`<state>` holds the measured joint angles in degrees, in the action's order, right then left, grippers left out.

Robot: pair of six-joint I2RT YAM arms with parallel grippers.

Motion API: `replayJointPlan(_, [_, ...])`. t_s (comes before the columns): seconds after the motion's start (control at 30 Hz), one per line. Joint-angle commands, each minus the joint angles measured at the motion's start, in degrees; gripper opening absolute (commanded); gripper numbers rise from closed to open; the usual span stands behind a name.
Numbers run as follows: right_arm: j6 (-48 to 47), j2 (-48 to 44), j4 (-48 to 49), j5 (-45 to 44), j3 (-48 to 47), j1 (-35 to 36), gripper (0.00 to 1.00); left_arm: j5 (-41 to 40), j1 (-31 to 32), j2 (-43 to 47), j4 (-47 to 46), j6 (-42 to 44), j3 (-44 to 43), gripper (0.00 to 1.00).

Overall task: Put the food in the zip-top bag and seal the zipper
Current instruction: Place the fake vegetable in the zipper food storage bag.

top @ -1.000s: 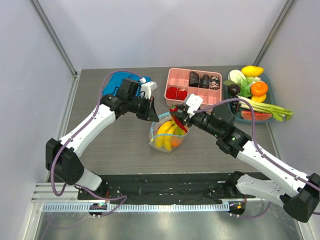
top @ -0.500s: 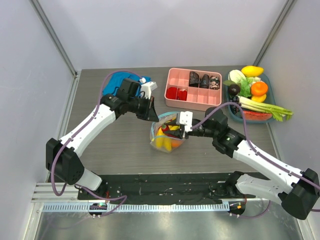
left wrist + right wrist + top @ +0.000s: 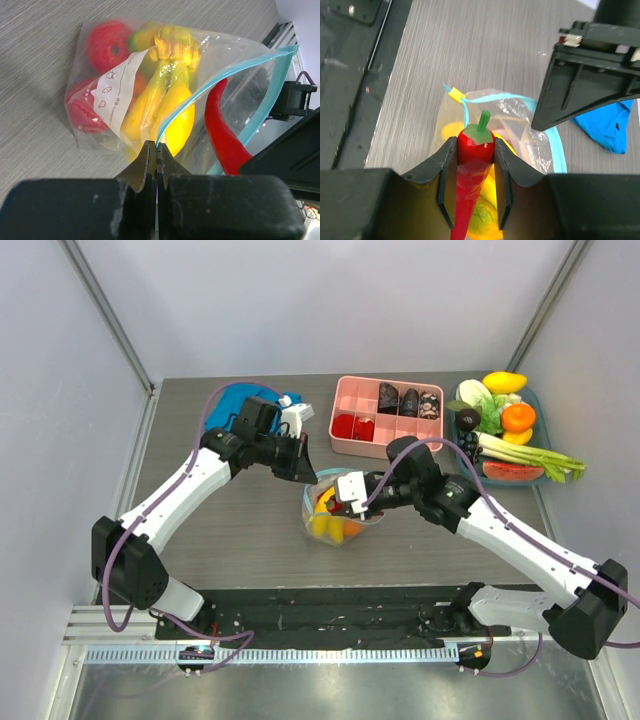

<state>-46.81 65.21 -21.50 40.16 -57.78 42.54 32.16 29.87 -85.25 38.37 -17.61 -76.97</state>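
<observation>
The clear zip-top bag (image 3: 337, 512) stands open mid-table with a yellow banana bunch (image 3: 167, 95), red round pieces (image 3: 105, 42) and a yellow-green piece inside. My left gripper (image 3: 156, 146) is shut on the bag's teal-blue zipper (image 3: 225, 75) edge and holds the mouth open. My right gripper (image 3: 475, 150) is shut on a red chili pepper (image 3: 472, 170) with a green stem, its tip pointing down into the bag's mouth above the bananas. In the top view the right gripper (image 3: 345, 495) is over the bag and the left gripper (image 3: 305, 468) at its far rim.
A pink divided tray (image 3: 390, 415) with red and dark pieces stands behind the bag. A teal tray (image 3: 500, 430) at the back right holds more toy food. A folded blue cloth (image 3: 232, 405) lies at the back left. Black arm mounts run along the near edge.
My right gripper has moved left and down with the chili pepper, from above the bag's right rim to lower over its open mouth. The left gripper has kept still on the bag's edge.
</observation>
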Motion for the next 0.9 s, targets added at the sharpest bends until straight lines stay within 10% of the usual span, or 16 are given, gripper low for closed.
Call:
replayJointPlan(0.0, [-10.8,1.8,-11.2,-0.3,-4.6,0.2,0.09,1.4,-0.4,0.4,-0.5,0.3,-1.3,0.0])
replayJointPlan(0.17, [-10.7,5.6,-18.9,-1.7,-10.9,0.1,0.68,1.7,-0.5,0.7,-0.2,0.3,-1.7,0.0])
replayJointPlan(0.27, [-5.7,6.9,-19.6,-2.3,-15.1,0.1,0.79,1.9,-0.6,1.0,-0.2,0.3,-1.5,0.0])
replayJointPlan(0.87, [-2.1,7.5,-24.6,-4.8,-12.7,4.5,0.64,2.6,-0.6,1.1,0.1,0.7,-2.0,0.0])
